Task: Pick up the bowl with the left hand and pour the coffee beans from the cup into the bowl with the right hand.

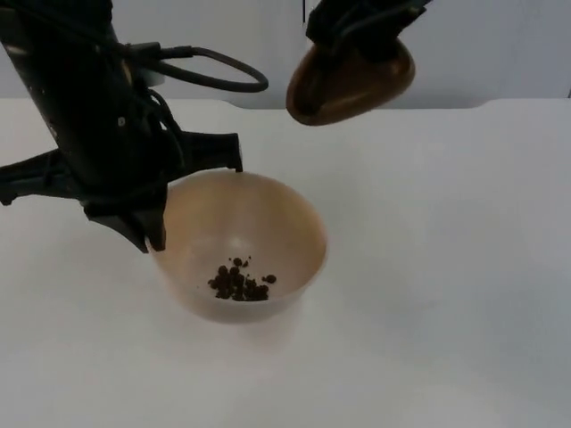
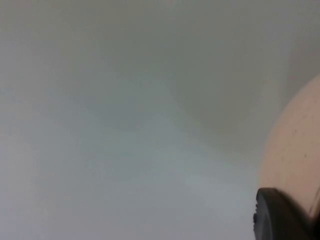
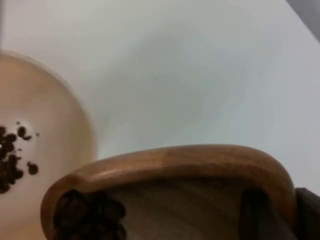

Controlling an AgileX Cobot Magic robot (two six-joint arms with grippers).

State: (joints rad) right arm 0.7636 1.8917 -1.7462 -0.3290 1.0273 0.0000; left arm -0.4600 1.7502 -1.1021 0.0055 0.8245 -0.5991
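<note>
Pale white table (image 1: 464, 294) under everything, grey wall (image 1: 500, 45) behind. At far left, left gripper (image 1: 147, 227) clamped onto the near-left rim of a translucent peach bowl (image 1: 259, 223), one black finger (image 1: 153, 230) hanging outside the wall, the other likely inside. Appears lifted a little off the table, judging by the soft shadow beneath, though not certain. In the left wrist view, curved peach wall of the bowl (image 2: 295, 150) pressed beside a black fingertip (image 2: 280, 215).

At the middle of the bowl's floor, a small dark heap of coffee beans (image 1: 239, 283), a few loose ones beside it; same heap seen in the right wrist view (image 3: 12, 157).

Further right and higher, right gripper (image 1: 366, 36) closed on a brown wooden cup (image 1: 348, 85), held with its mouth facing up. Cup hangs above and beyond the bowl's far-right rim, well apart from it, not over its centre. In the right wrist view, cup rim (image 3: 175, 160) in front, more beans (image 3: 90, 215) gathered at the left lip, bowl (image 3: 55, 135) lying past that lip.

Pour judged partly done: beans left in the cup. Key relation: bowl's open mouth lies down and left of the cup's lip, so any falling beans need the lip carried over the rim first.
</note>
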